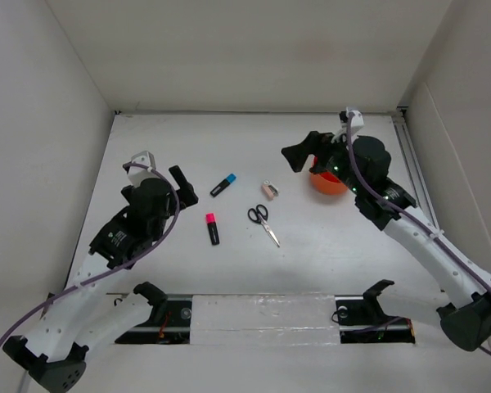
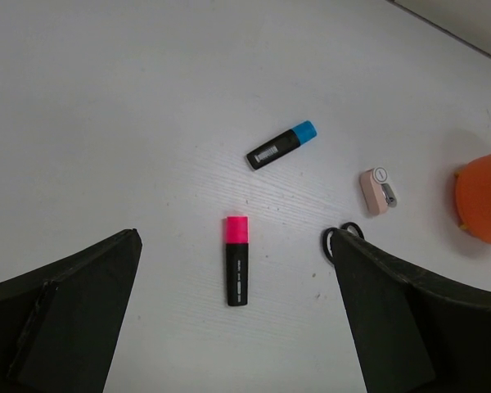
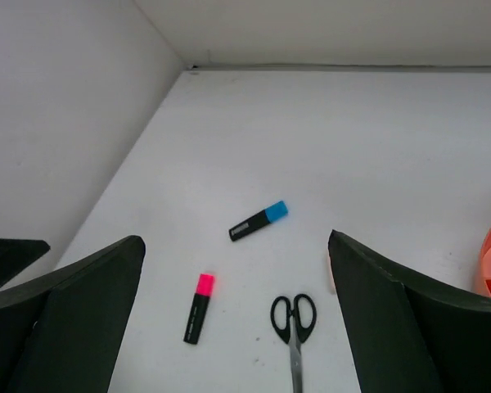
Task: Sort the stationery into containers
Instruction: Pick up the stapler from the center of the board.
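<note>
far right of table (image 1: pixel 188 139), orange tub (image 1: pixel 328 183), contents unclear, left gripper (image 2: pixel 236 241) and right gripper (image 3: pixel 235 241) spread wide

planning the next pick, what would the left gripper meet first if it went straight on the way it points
Most likely the pink-and-black highlighter, lying between the jaws of the open left gripper; depth is unclear.

**SURFACES: MOSTLY SMOOTH PLASTIC, METAL ON THE BLADES**

Table (image 1: pixel 188 147): white, matt, faint fine grain up close.
Highlighter (image 1: pixel 212 228): smooth black plastic body, pink cap, slight sheen.
Marker (image 1: pixel 222 185), 1 o'clock from it: same plastic, blue cap.
Scissors (image 1: pixel 263 224): black plastic handles, bare grey metal blades.
Tub (image 1: pixel 327 182), 2 o'clock on the table: smooth orange plastic, semi-gloss.
Piece (image 1: pixel 269 190): pinkish-beige plastic with a small metal-looking part.
Left fingers (image 2: pixel 65 319): matt black.
Strip (image 1: pixel 262 319), 6 o'clock edge: clear, glossy, wrinkled film.
</note>
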{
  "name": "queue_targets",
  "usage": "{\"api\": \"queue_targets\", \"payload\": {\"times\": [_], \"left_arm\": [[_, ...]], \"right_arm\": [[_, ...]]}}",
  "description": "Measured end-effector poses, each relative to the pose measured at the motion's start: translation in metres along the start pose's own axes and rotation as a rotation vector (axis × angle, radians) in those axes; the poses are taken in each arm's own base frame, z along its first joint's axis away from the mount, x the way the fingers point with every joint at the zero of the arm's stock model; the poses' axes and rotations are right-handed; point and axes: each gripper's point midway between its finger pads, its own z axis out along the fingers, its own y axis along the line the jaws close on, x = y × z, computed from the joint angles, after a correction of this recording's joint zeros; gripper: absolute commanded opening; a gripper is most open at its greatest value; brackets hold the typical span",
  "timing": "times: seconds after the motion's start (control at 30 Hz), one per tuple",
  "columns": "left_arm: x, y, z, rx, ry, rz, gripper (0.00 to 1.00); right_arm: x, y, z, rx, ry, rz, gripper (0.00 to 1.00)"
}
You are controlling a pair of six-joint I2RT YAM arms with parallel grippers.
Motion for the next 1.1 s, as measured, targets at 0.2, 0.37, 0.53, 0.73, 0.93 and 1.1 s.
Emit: {"api": "queue_targets", "payload": {"times": [0.2, 0.37, 0.53, 0.73, 0.93, 1.1], "left_arm": [[0.021, -0.009, 0.015, -0.015, 0.088, -0.016, 1.0], [0.029, -0.012, 0.019, -0.04, 0.136, -0.052, 1.0], [0.024, -0.015, 0.013, 0.009, 0.091, -0.149, 1.0], [0.049, -0.007, 0.016, 0.008, 0.132, -0.183, 1.0], [0.073, -0.012, 0.035, -0.031, 0.22, -0.144, 1.0], [0.087, -0.016, 0.043, -0.047, 0.283, -0.109, 1.0]], "right_arm": [[-0.007, 0.076, -0.023, -0.087, -0.056, -0.091, 1.0], [-0.021, 0.064, -0.04, -0.087, -0.123, -0.099, 1.0], [0.009, 0.048, -0.013, -0.007, -0.027, -0.111, 1.0], [0.056, 0.023, 0.002, 0.101, 0.143, -0.147, 1.0], [0.086, -0.011, 0.025, 0.24, 0.276, -0.195, 0.81], [0.108, -0.048, 0.032, 0.334, 0.364, -0.219, 0.71]]}}
